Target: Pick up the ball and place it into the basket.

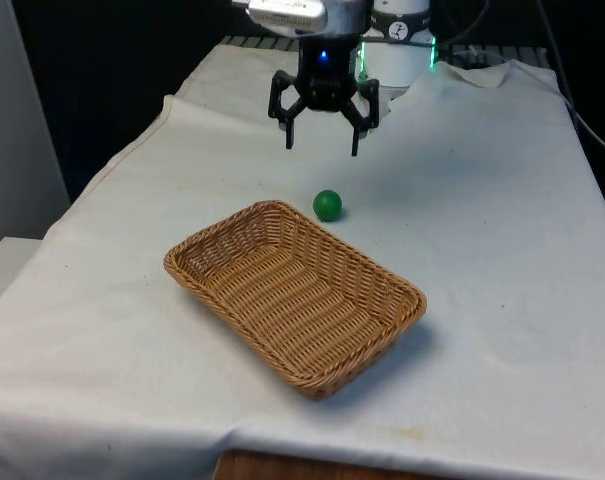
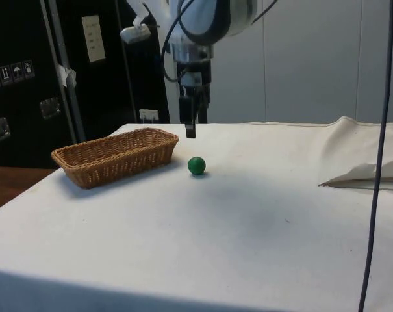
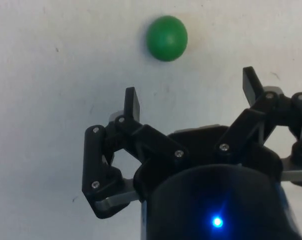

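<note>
Beside basket (image 1: 294, 297), ball (image 1: 327, 205) unobstructed.

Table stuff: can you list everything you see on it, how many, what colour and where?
ball: one, green, on the cloth just beyond the basket's far rim, apart from it
wicker basket: one, brown, rectangular, nothing inside, on the near half of the table
white cloth: one, covers the whole table, rumpled at the far corner on the front view's right
cable: one, dark, hangs down in the side view
gripper: one, black, fingers open, in the air above the cloth, above the ball and not touching it
robot arm: one, white, above the gripper
</note>
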Robot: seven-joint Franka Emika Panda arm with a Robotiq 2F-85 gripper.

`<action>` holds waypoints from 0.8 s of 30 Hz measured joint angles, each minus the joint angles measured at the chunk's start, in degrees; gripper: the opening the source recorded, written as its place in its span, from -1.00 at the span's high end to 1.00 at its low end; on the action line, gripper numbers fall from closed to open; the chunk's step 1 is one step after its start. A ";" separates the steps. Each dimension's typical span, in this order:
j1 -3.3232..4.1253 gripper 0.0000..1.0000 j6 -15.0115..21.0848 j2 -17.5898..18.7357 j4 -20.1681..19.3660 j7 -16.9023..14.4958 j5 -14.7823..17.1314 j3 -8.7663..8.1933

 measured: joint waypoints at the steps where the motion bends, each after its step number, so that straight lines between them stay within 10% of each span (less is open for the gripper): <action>1: 0.00 -1.00 0.97 1.15 0.00 -0.34 0.97 0.17; 24: 0.00 -1.00 5.56 14.44 4.76 -2.81 12.20 3.09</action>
